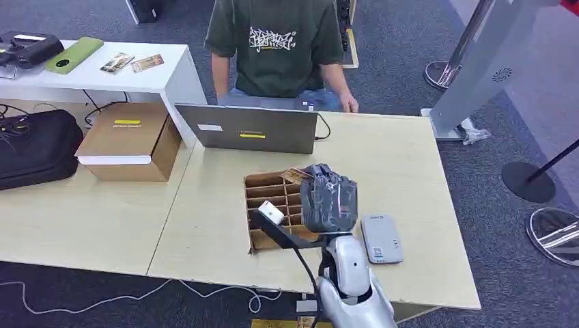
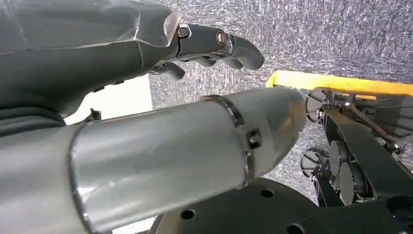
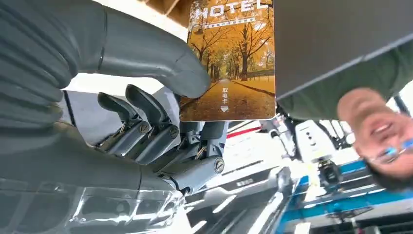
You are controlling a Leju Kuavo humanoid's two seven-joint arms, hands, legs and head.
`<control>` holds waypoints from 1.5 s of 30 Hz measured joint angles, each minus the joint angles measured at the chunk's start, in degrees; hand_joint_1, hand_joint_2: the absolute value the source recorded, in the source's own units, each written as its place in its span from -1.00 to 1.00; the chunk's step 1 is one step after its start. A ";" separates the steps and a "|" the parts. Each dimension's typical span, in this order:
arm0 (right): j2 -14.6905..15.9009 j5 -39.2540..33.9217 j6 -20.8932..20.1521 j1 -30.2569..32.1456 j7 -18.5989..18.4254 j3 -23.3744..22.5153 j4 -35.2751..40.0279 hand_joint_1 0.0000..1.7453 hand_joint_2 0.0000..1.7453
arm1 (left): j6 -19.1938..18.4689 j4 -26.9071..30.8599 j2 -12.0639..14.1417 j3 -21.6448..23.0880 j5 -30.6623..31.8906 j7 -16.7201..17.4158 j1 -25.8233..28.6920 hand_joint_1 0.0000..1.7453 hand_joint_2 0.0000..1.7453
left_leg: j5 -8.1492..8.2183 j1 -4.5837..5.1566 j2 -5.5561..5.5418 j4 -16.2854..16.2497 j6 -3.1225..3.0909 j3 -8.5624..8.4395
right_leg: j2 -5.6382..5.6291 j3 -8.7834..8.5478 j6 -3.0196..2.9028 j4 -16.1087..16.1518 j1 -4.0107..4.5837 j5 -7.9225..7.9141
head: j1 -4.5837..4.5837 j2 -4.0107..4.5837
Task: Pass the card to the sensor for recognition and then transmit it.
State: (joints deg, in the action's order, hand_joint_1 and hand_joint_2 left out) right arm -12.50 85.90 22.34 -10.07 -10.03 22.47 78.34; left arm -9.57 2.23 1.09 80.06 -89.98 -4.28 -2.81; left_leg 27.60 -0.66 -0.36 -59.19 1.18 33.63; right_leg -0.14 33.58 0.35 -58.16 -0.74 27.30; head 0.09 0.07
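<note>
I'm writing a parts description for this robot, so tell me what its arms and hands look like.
The right arm is a smooth silver shell, with a black cable running along it. The right hand wears a grey ribbed cover, partly under clear plastic film, with a thick grey thumb and darker fingers with small round metal pins. The left hand has the same dark fingers and film-wrapped grey cover.

The pale wood-grain desk [image 1: 403,164] looks smooth and matt. On it the brown cardboard divider tray [image 1: 267,191] is dull and papery beside a white, slightly glossy plastic card reader [image 1: 382,238]. The autumn-print hotel card [image 3: 233,63] shines like laminate against the right hand [image 3: 160,122] of dark matt plastic. The grey carpet floor [image 2: 341,34] is rough-napped.
</note>
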 joint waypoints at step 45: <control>-4.24 4.24 16.46 -37.29 -8.01 -14.21 -28.32 1.00 1.00 | 2.47 0.17 0.07 7.80 17.70 -1.27 -2.31 -1.00 -1.00 | -0.14 0.00 0.03 -0.03 0.11 -0.03 | -0.03 -0.01 -0.07 -0.10 -0.01 -0.11 | 0.00 0.00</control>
State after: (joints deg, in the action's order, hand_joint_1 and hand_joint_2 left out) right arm -16.74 90.14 38.80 -47.37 -18.05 8.26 50.02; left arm -7.10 2.40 1.16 87.87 -72.28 -5.55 -5.12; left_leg 27.46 -0.66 -0.34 -59.22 1.29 33.60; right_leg -0.17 33.57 0.28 -58.25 -0.75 27.19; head 0.09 0.07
